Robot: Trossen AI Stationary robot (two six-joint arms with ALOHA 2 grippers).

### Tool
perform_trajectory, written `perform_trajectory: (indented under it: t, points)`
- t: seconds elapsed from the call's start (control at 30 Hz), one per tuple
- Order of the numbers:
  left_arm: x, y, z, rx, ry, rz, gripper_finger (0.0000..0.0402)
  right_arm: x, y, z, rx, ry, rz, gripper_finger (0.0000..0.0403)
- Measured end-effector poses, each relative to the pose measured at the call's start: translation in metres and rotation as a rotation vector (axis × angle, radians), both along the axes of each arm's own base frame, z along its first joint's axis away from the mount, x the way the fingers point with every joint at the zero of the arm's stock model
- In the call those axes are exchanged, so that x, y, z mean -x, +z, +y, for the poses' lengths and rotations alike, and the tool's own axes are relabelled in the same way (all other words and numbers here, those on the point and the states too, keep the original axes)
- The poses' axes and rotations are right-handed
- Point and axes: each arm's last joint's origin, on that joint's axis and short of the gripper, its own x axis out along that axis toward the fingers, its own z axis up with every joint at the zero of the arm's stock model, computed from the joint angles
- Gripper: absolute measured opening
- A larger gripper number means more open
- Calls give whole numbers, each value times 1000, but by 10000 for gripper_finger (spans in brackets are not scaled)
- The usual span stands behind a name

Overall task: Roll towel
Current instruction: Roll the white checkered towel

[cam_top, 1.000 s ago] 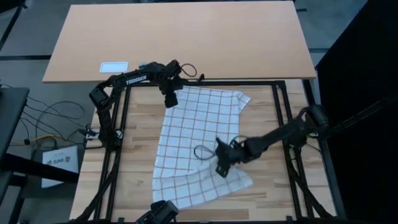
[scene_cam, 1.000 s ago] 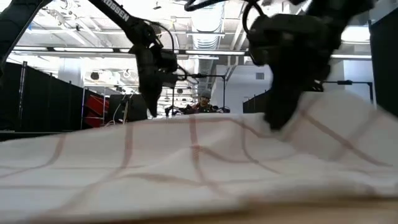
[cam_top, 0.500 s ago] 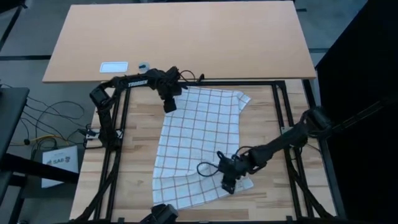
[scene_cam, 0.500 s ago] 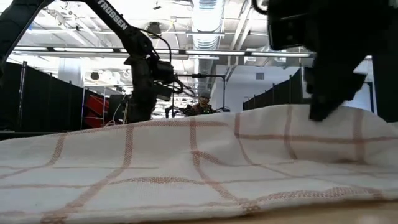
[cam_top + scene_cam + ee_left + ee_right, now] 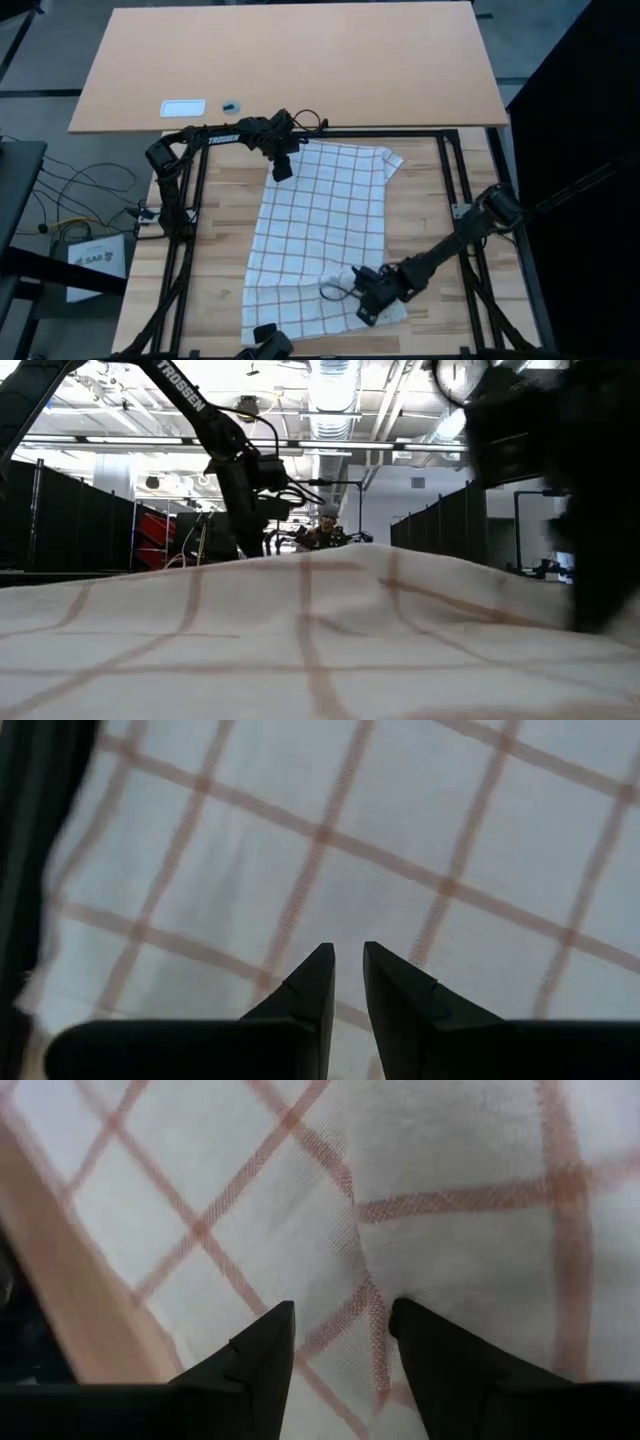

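The white towel point(image 5: 320, 230) with reddish-brown grid lines lies spread on the wooden table, its long side running from far to near. My left gripper point(image 5: 283, 170) is over the towel's far left corner, its fingertips point(image 5: 345, 952) almost together with nothing between them. My right gripper point(image 5: 366, 310) is low over the towel's near right corner, open point(image 5: 340, 1315), with a raised crease of cloth point(image 5: 350, 1230) ahead of its fingers. In the low view the towel point(image 5: 300, 630) rises as a hump that hides my left gripper's tips. My left gripper points down at the towel close to its far left edge point(image 5: 60, 950); I cannot tell whether the shut tips touch the cloth. My right gripper slants down at the towel near its near right corner point(image 5: 200, 1230), a finger on either side of the crease; I cannot tell whether it touches the cloth.
A black metal frame point(image 5: 200, 200) runs around the wooden table. Beyond it is a second tabletop point(image 5: 300, 60) with a white card point(image 5: 183, 107) and a small dark object point(image 5: 231, 105). Bare wood point(image 5: 430, 220) lies right of the towel. A person point(image 5: 325, 525) shows far behind.
My right gripper has gone over the towel toward the table's near edge, from the towel's middle right to its near right corner. The towel's near part now lies farther toward the near edge. My left gripper has shifted a little toward the right along the far edge.
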Motion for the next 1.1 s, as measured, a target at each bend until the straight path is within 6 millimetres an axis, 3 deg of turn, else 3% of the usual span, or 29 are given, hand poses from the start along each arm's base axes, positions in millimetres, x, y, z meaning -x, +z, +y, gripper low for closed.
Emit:
perform_trajectory:
  t: [0.23,0.4,0.53,0.63,0.73,0.83,0.97,1.1]
  points:
    - [0,1,3,-25,13,-13,42,7,17,27,-26,87,13,163]
    - [-6,2,-10,29,-43,8,42,-17,46,10,57,159,1,157]
    - [-7,0,-24,82,-83,72,42,-30,69,-16,168,204,-5,149]
    - [-5,-2,-37,144,-100,149,42,-33,75,-47,321,185,38,145]
    - [-3,-4,-48,199,-127,193,42,-34,65,-94,415,144,191,143]
    - [-2,-10,-54,223,-140,204,42,-34,45,-132,352,108,253,143]
    - [3,-22,-57,231,-106,200,42,-31,21,-167,247,79,251,143]
    - [8,-28,-61,255,-81,212,42,-27,11,-196,255,77,248,143]
